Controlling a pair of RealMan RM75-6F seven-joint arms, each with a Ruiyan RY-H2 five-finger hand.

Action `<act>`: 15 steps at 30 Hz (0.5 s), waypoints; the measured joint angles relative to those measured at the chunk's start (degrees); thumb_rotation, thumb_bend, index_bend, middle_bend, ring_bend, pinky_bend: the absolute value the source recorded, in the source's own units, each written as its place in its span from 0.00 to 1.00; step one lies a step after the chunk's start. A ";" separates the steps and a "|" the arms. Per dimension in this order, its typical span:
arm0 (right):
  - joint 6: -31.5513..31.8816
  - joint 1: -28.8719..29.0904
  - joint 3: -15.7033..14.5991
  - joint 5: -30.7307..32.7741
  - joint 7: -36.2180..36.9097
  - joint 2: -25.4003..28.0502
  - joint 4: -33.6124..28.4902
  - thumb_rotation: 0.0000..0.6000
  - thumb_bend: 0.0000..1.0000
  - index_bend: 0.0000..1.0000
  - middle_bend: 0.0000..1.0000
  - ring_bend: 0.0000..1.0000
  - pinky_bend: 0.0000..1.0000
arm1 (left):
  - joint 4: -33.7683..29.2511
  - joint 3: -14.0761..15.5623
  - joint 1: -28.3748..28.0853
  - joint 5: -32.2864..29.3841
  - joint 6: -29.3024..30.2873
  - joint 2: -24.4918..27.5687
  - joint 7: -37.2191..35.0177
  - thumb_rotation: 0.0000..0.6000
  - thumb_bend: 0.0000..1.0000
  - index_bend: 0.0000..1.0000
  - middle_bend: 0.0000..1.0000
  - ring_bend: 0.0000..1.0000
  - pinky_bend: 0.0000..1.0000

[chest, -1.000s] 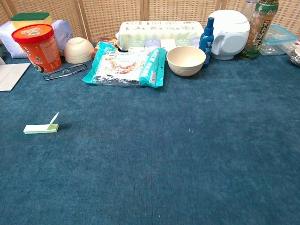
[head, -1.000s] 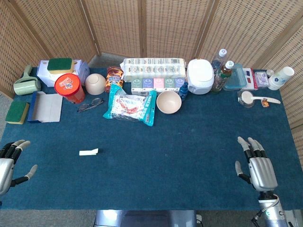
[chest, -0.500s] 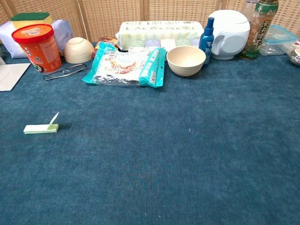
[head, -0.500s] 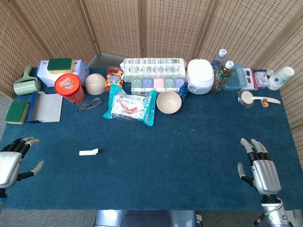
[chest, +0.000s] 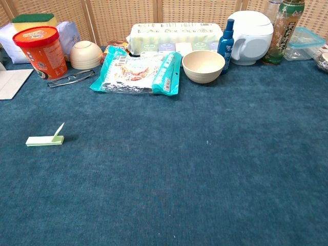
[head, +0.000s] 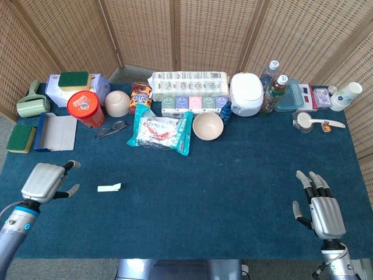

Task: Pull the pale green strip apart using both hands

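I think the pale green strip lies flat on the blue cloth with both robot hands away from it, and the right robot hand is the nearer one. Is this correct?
Not quite: the nearer one is the left robot hand, just beside the pale green strip. The right robot hand is far across the blue cloth. The head view shows this; neither hand touches the strip.

Red tub (head: 85, 108), glasses (head: 111, 129), teal snack bag (head: 161, 132) — beige bowl (head: 207, 126), white jug (head: 246, 94)
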 measured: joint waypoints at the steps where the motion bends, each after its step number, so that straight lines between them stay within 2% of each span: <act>1: 0.02 -0.07 0.00 0.11 0.02 -0.03 0.06 1.00 0.53 0.03 0.21 0.05 0.09 | 0.51 -0.17 -1.06 -0.58 -1.37 -0.71 0.64 0.97 0.27 0.34 0.96 0.98 0.97; 7: -0.15 -0.16 0.02 0.39 0.33 -0.03 0.08 1.00 0.53 0.03 0.21 0.05 0.09 | 2.48 -0.19 -4.32 -3.73 -4.74 -4.11 4.73 1.00 0.28 0.34 0.98 1.00 0.98; 15: -0.50 0.02 0.21 0.53 0.61 -0.06 0.12 1.00 0.53 0.03 0.21 0.05 0.09 | 3.62 1.03 -5.09 -6.10 -5.30 -6.79 5.84 1.00 0.28 0.35 0.98 1.00 0.98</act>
